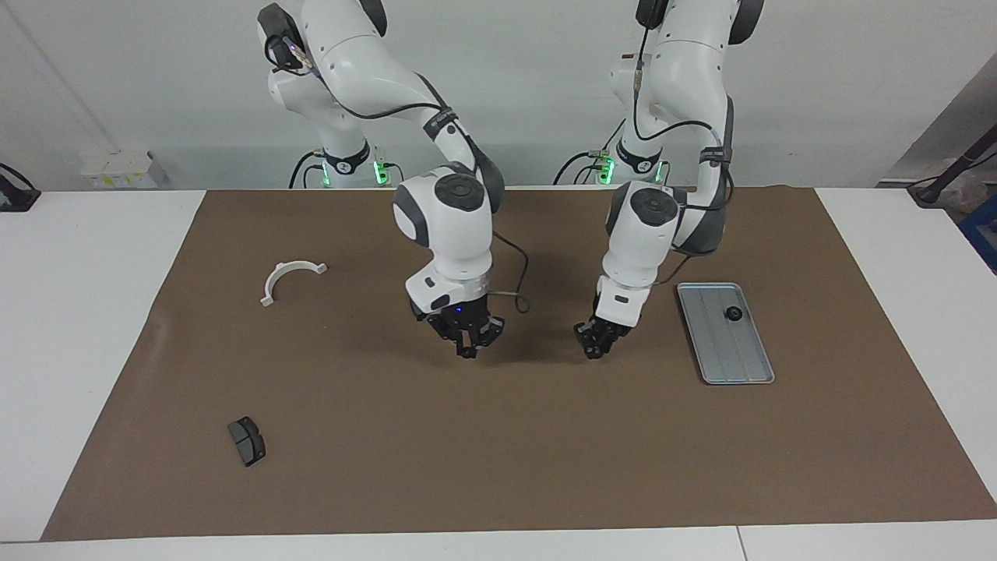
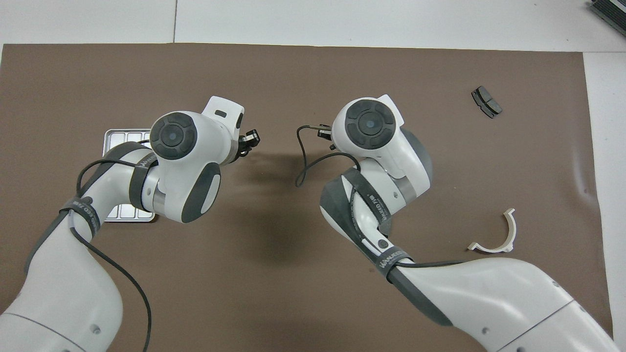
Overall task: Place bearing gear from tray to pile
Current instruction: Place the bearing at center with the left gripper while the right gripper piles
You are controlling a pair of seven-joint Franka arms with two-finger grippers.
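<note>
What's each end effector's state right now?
Left end effector, over the mat: cannot be told.
Right end effector, over the mat: partly open, nothing visible in it.

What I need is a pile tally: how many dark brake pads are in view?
1. The dark brake pad lies on the brown mat toward the right arm's end, farther from the robots than the white half-ring bracket. Another may be hidden under the right arm.
</note>
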